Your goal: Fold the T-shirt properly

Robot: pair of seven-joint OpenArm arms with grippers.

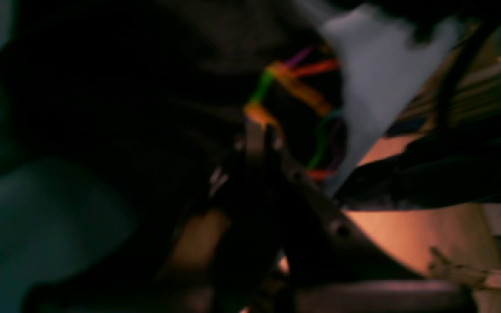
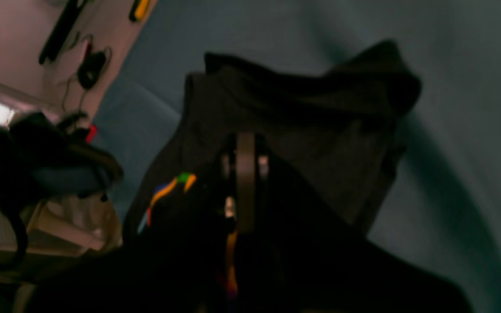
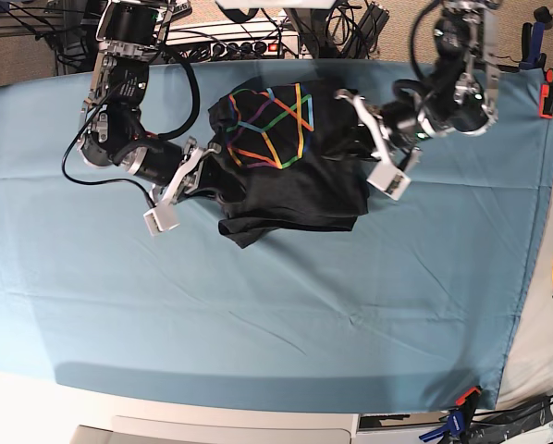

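T-shirt (image 3: 290, 176) print — coloured geometric lines — bears no readable writing.

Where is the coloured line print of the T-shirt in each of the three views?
Left wrist: the print is just right of centre, above the left pincer.
Right wrist: a small piece shows left of centre, beside the right pincer.
Base: upper middle, between both arms.
Shared landmark: the blue cloth.
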